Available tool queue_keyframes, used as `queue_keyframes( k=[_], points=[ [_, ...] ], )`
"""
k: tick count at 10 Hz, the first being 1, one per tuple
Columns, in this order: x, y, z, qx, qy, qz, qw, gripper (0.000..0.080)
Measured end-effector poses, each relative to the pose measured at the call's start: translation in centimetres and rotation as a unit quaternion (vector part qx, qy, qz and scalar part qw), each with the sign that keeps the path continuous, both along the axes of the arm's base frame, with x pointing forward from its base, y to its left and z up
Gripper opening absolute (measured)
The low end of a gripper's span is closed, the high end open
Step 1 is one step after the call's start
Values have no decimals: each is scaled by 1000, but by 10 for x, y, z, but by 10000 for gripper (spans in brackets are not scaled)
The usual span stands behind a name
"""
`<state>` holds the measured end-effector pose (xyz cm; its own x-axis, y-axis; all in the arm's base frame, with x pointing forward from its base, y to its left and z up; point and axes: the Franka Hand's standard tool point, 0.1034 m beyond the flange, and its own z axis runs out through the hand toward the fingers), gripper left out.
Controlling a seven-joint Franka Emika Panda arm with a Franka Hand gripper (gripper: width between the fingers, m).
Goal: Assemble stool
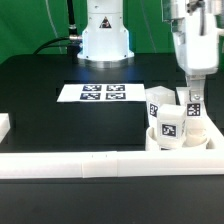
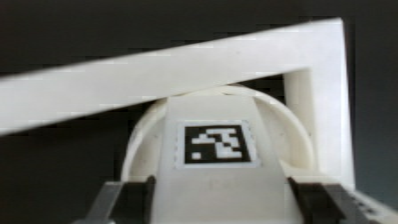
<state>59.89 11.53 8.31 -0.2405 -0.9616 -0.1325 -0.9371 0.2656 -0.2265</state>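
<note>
Gripper (image 2: 210,200) sits over a tagged leg (image 2: 217,140); in the wrist view one finger (image 2: 125,203) shows on each side of the leg's tagged face, close against its edges, so the fingers are nearly closed around it, though actual contact cannot be confirmed. In the exterior view the gripper (image 1: 191,93) hangs at the right side of the scene, directly above the stool parts, its fingers reaching down to the rightmost upright leg (image 1: 194,110). That leg stands on the round seat (image 1: 178,139), tag facing the camera. Two more legs (image 1: 168,122) stand on the seat just beside it, to its left, also tagged and packed close together. The seat rests in the near right corner of the black table (image 1: 50,110), against the white border rails (image 1: 80,163), which meet at that corner. The marker board (image 1: 102,93) lies flat on the table, well apart to the left and farther back, near the arm's base (image 1: 104,40).
</note>
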Motion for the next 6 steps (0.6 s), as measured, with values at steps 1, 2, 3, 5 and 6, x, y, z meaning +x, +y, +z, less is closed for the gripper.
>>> queue_keyframes(
  k=[1,2,3,5,6],
  points=[
    [-1,0,0,14,-6,-48,999,338],
    [-5,2,-1,37,-24,-137,990,338],
    [-6,6,-1,45,-44,-178,982,338],
    [-8,7,0,65,-46,-222,972,338],
    [-9,6,0,73,-45,-239,967,338]
  ],
)
